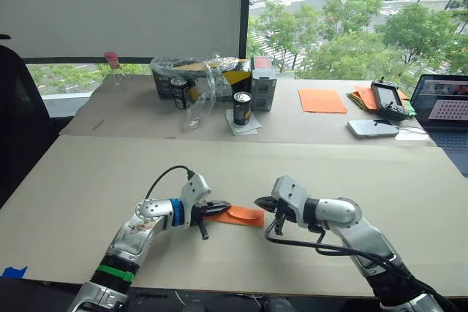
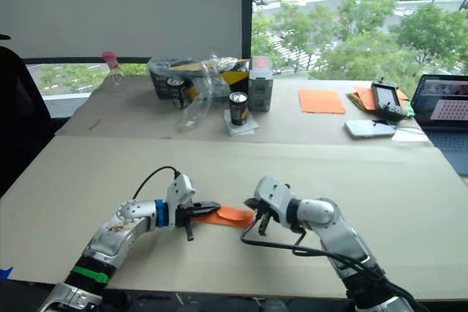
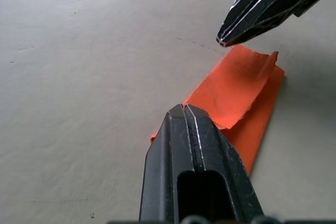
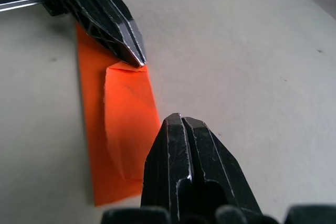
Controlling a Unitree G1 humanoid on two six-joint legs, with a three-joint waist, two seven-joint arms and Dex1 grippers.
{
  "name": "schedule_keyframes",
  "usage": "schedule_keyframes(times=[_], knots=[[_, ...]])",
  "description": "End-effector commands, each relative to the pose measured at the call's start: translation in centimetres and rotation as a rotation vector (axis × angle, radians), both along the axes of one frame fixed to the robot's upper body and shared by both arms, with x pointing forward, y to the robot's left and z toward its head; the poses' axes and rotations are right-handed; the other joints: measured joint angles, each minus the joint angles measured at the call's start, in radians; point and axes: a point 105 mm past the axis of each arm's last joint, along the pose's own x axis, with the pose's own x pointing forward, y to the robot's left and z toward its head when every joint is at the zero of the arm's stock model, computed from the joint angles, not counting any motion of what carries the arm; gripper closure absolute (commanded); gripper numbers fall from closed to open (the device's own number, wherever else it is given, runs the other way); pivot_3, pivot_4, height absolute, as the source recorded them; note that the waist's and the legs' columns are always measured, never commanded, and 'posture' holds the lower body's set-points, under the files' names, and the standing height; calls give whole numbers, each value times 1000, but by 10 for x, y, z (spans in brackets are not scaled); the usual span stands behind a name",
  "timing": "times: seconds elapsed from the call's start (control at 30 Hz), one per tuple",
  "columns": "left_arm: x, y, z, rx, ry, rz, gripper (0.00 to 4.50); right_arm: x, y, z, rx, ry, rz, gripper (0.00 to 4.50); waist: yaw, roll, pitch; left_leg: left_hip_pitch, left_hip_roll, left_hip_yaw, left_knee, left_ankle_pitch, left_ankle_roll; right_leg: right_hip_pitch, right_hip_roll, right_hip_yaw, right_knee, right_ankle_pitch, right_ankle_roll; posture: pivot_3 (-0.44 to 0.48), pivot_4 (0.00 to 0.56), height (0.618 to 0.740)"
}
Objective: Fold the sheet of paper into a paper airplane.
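Note:
The sheet of paper (image 1: 243,215) lies on the tan table, folded into a narrow orange strip with a loose upper flap (image 3: 236,85). My left gripper (image 1: 224,205) is shut, and its tip rests on the strip's left end at the flap's edge (image 4: 126,69). From the other side, my right gripper (image 1: 258,202) is also shut, its tip sitting at the strip's right end (image 4: 126,182). Nothing is held between either pair of fingers. In the left wrist view, the right gripper's fingertips (image 3: 231,36) hover just over the far corner of the paper.
On the rear table stand two dark cans (image 1: 242,107), a clear bottle (image 1: 113,71) and a black basket (image 1: 172,78). A smooth orange sheet (image 1: 322,100), a fanned orange pile (image 1: 362,97), a controller (image 1: 387,99), a phone (image 1: 373,128) and a laptop (image 1: 446,111) are at the back right.

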Motion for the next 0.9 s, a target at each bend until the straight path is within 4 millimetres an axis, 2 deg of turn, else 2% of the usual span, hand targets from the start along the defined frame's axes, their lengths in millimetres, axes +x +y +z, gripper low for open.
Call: schedule_keyframes(times=[0.03,0.13,0.37,0.43,0.57,0.67,0.77,0.9], knots=[[0,9,-15,53,37,53,4500,-8,3,-12,-19,59,21,4475,-1,0,0,0,0,0,0,0,0,0,0,0,0,0,-1,0,150,730],[3,15,-16,64,37,84,4500,-11,0,-22,-75,86,36,4475,-2,0,0,1,0,0,0,0,0,1,0,0,0,0,1,0,150,730],[4,39,-27,114,92,168,4500,-12,1,-29,-115,109,63,4475,-10,1,-1,3,1,0,0,0,0,1,1,0,1,-2,3,0,150,730],[5,45,-23,84,106,200,4500,-12,2,-30,-112,119,63,4475,-15,1,-1,3,1,0,0,0,0,2,1,0,1,-2,3,0,150,730],[12,56,-2,-54,128,288,4500,-12,2,-31,-105,129,59,4475,-25,1,-1,3,1,0,0,0,0,1,1,0,2,-2,3,0,150,730],[11,61,13,-103,104,287,4500,-11,3,-30,-106,118,62,4475,-29,1,-1,2,1,0,0,0,0,1,1,0,2,-2,3,0,150,730],[7,62,29,-133,58,248,4500,-4,3,-20,-85,65,54,4475,-28,0,0,2,1,0,0,0,0,0,1,0,2,-2,3,0,150,730],[-8,61,55,-116,-15,130,4500,2,8,19,-34,-20,89,4475,-26,-2,2,0,1,0,0,0,0,-1,1,0,2,-2,3,0,150,730]])
